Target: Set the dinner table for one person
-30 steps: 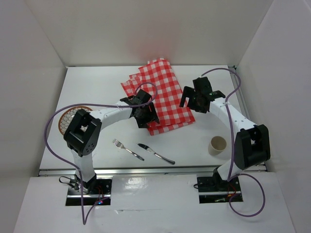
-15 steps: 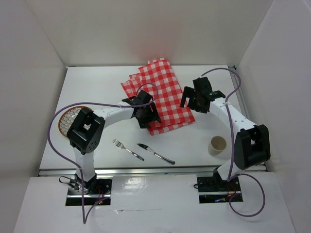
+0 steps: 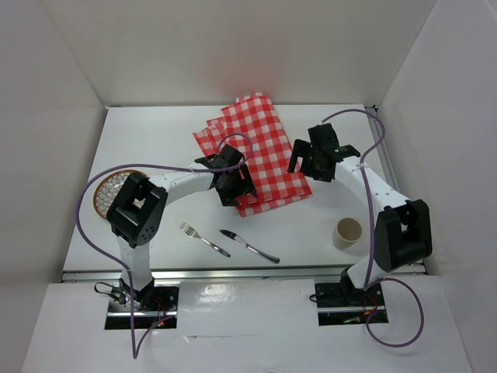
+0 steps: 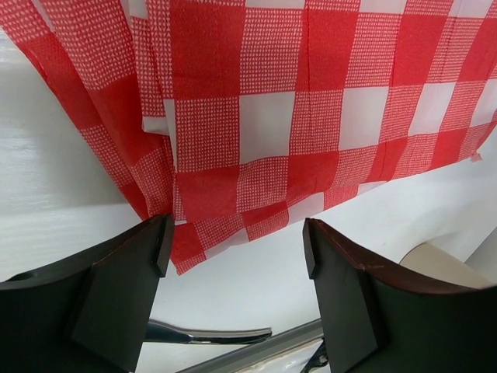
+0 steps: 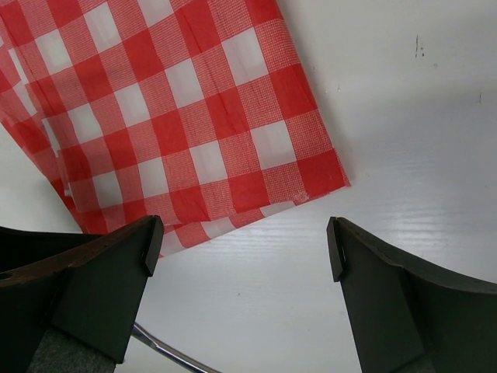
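Observation:
A crumpled red-and-white checked cloth (image 3: 260, 144) lies on the white dinner table (image 3: 155, 140) at the middle back. My left gripper (image 3: 233, 188) hovers over the cloth's near left corner, open with nothing between its fingers. In the left wrist view the cloth's folded edge (image 4: 295, 101) hangs just beyond the left gripper (image 4: 237, 249). My right gripper (image 3: 305, 165) stands open over the cloth's right edge. In the right wrist view the cloth corner (image 5: 178, 116) lies beyond the empty right gripper (image 5: 245, 249), with bare table (image 5: 404, 116) beside it.
A fork (image 3: 203, 239) and a knife (image 3: 248, 245) lie near the front rail. A paper cup (image 3: 349, 232) stands at the front right. A patterned plate (image 3: 109, 190) sits at the left, partly behind the left arm. White walls enclose the table.
The left arm's elbow has shifted slightly to the right, its gripper staying over the cloth's near corner. The right arm has not moved.

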Available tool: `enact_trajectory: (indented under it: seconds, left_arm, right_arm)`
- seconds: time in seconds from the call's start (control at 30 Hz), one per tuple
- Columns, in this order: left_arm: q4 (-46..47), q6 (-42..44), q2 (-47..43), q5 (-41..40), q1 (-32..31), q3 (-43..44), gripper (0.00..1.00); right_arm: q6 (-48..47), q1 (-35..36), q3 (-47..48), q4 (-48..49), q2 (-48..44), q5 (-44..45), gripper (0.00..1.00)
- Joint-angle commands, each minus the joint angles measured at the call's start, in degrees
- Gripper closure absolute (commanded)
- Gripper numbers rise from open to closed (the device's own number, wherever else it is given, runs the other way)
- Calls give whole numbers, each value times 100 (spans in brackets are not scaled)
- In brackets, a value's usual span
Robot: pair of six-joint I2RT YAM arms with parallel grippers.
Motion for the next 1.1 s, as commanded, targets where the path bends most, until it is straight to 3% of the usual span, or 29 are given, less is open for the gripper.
enact_trajectory:
  seconds: [0.0,0.27,0.6,0.8,1.07]
  left_arm:
    - [-122,-33,-3,-15,18,192,15]
    - [-70,72,138,-15,18,332,11]
    - [-52,72,454,108,18,561,17]
    - [-52,72,454,-15,70,561,5]
    - [-52,125,402,-244,124,561,25]
  right_arm:
    - [-68,-3,118,-113,-159,27,0]
    - [-68,-3,118,-166,-106,27,0]
    - [-68,-3,171,-271,-106,133,0]
    - [-68,-3,171,-271,-106,72,0]
    - [-68,-3,171,-271,-106,71,0]
